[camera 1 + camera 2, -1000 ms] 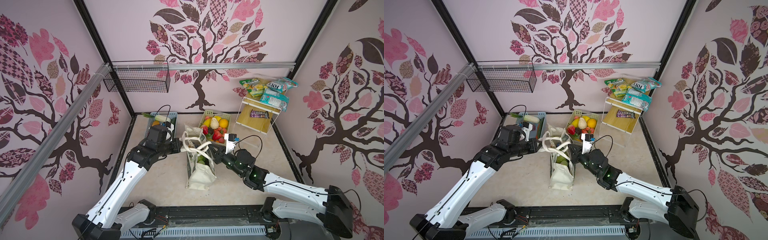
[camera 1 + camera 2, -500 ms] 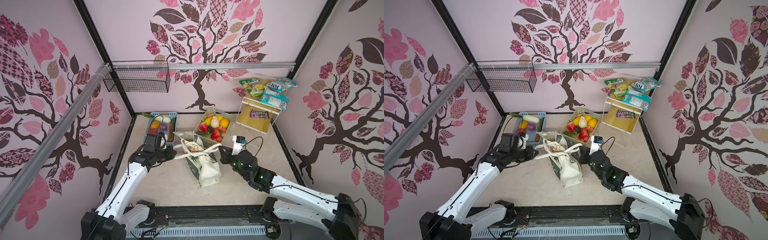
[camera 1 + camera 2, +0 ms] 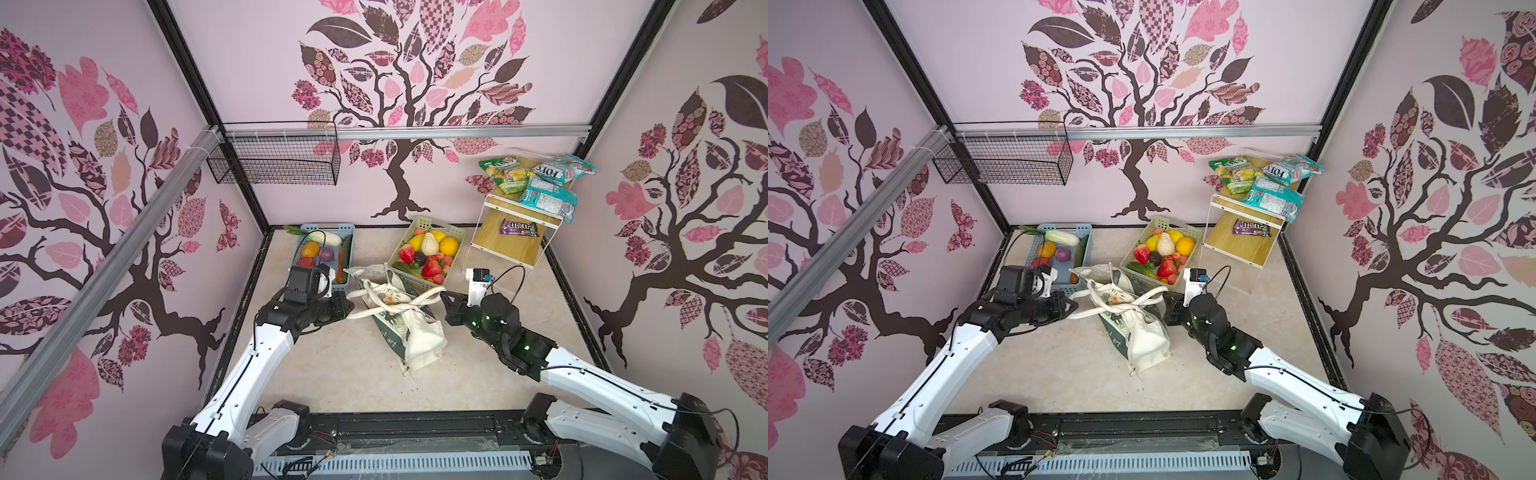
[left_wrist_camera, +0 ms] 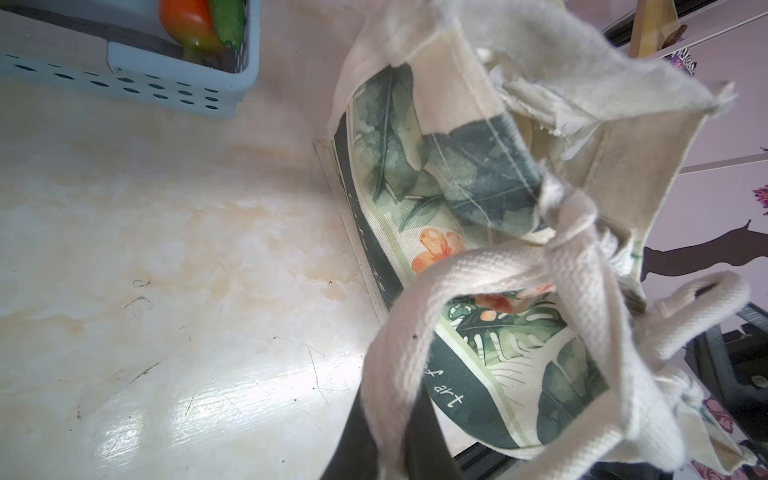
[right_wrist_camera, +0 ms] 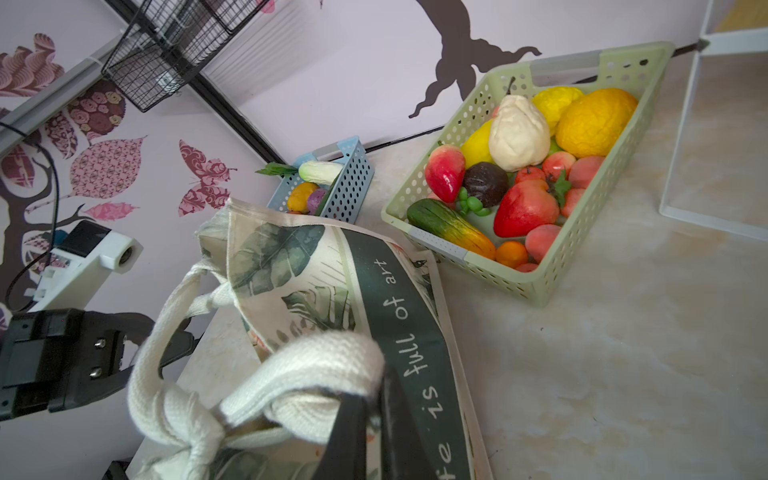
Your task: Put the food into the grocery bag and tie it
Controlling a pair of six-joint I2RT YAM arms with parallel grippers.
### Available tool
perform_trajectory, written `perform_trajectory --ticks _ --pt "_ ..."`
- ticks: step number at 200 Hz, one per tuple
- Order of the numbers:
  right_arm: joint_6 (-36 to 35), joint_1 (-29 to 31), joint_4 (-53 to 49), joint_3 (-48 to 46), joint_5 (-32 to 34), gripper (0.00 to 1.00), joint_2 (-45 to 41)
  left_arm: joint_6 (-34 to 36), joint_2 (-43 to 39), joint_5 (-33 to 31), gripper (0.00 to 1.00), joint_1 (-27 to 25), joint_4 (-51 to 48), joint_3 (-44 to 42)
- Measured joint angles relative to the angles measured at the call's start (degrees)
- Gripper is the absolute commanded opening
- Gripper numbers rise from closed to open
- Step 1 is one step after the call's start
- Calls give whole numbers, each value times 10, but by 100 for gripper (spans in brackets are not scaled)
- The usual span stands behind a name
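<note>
In both top views the grocery bag (image 3: 419,336) stands upright on the table (image 3: 332,374), and we describe every place from it. The left gripper (image 3: 348,309) is just beside the bag's mouth on one side and the right gripper (image 3: 443,296) just beside it on the opposite side. Each one is at the end of a stretched handle (image 3: 426,296), and the two straps meet above the mouth in a knot (image 3: 401,307). We judge that the arms are set apart like this so that the pull tightens the knot. Behind the bag stand a blue basket (image 3: 328,227) and a pale-green basket (image 3: 455,232), both with produce inside. In the left wrist view the left gripper (image 4: 392,419) has narrow jaws that pinch the flat strap, and the knot (image 4: 569,216) sits over the printed panel. In the right wrist view the right gripper (image 5: 372,415) pinches the other loop in the same way, close to the knot (image 5: 183,419). Folded cloth hides the inside of the bag, so we cannot tell which food is in it. The tying seems nearly finished.
</note>
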Motion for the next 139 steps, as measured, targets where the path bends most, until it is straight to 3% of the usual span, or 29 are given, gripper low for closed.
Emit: perform_trajectory --ticks 63,103,139 --pt "-68 -5 -154 141 -39 44 12 -12 -36 6 9 -33 -9 9" --pt "-61 -6 -235 165 -64 43 -16 -22 -30 5 9 -47 2 9" --pt "-18 20 -231 165 -107 45 2 -24 -30 3 9 -49 3 9"
